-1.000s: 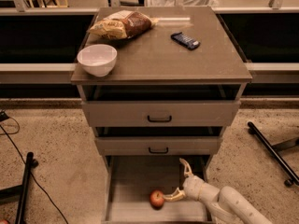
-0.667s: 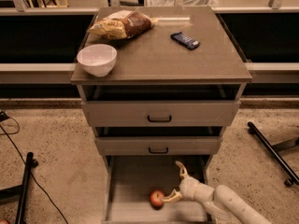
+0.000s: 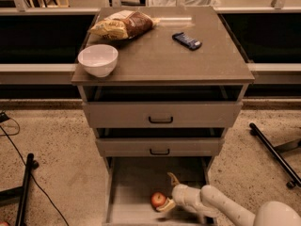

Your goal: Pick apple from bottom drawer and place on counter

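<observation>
The apple (image 3: 158,199), small and red with a yellowish patch, lies on the floor of the open bottom drawer (image 3: 129,185) near its front. My gripper (image 3: 169,192) reaches into the drawer from the lower right on a white arm. Its fingers are spread, one (image 3: 165,206) touching the apple's right side and the other (image 3: 173,178) raised behind it. The apple rests on the drawer floor. The counter (image 3: 160,55) is the flat grey-brown cabinet top above.
On the counter stand a white bowl (image 3: 98,59) at front left, a bag of bread (image 3: 123,25) at back left and a dark wrapped bar (image 3: 186,40) at back right. Two upper drawers with black handles sit slightly open. A black stand leg (image 3: 273,152) lies at right.
My gripper has moved down beside the apple. The apple has not moved.
</observation>
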